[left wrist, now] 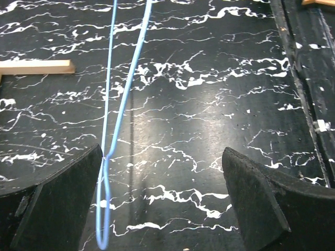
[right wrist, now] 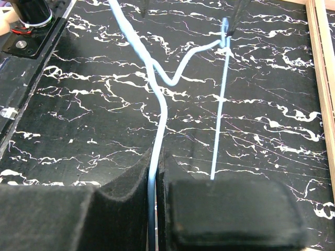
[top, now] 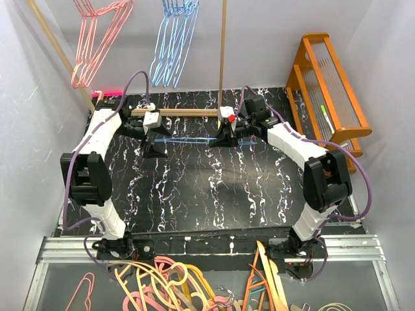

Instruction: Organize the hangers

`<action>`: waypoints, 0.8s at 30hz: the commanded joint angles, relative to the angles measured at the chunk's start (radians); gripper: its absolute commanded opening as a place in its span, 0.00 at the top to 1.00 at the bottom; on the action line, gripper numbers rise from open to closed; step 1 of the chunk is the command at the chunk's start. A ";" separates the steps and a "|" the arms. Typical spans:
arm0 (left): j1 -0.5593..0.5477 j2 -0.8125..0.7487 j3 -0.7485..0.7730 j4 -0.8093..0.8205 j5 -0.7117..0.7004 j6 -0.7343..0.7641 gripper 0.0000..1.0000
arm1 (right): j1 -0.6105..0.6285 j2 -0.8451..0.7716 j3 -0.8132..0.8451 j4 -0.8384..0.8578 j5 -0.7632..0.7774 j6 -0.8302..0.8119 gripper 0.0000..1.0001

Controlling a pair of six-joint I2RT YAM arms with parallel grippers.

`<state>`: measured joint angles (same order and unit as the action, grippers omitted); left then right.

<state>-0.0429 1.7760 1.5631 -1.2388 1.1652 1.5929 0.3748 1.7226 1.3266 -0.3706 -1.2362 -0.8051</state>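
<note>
Pink hangers (top: pixel 97 39) hang back-left, w/ the hung blue ones (top: pixel 174 45) just to their right. The left gripper (left wrist: pixel 162 154) is spread wide and has hold of nothing. A blue hanger (top: pixel 194 140) is held up over the table (top: pixel 194 194), its wire running betw. the jaws, hard by the left finger (left wrist: pixel 57 204). The right gripper (right wrist: pixel 158 164) is clamped tight on another wire of the same hanger.

Step in hand, prob.: a 2nd grip on the lifted hanger. Centre the left jaws on the wire, close at this height, then keep both ends level so it doesn't swing.

Room: there's open tabletop toward the near edge. A wooden bar (top: pixel 181 112) sits just behind both grippers, an upright pole (top: pixel 223 45) beside the hung blue set. The orange rack (top: pixel 327 91) at far right is well apart.
</note>
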 commanded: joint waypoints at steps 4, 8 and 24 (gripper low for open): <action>-0.007 -0.026 -0.024 0.104 0.024 -0.007 0.03 | -0.003 -0.038 0.049 0.006 -0.017 0.004 0.92; -0.008 -0.043 -0.091 0.370 -0.029 -0.153 0.03 | -0.003 -0.030 0.076 -0.012 -0.017 0.003 0.92; -0.002 0.130 0.197 -0.195 -0.069 0.071 0.03 | -0.003 0.001 0.125 -0.051 0.004 -0.031 0.92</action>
<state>-0.0479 1.9339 1.7164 -1.3243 1.0786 1.6131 0.3748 1.7233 1.3933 -0.4122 -1.2236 -0.8108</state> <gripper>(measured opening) 0.970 0.078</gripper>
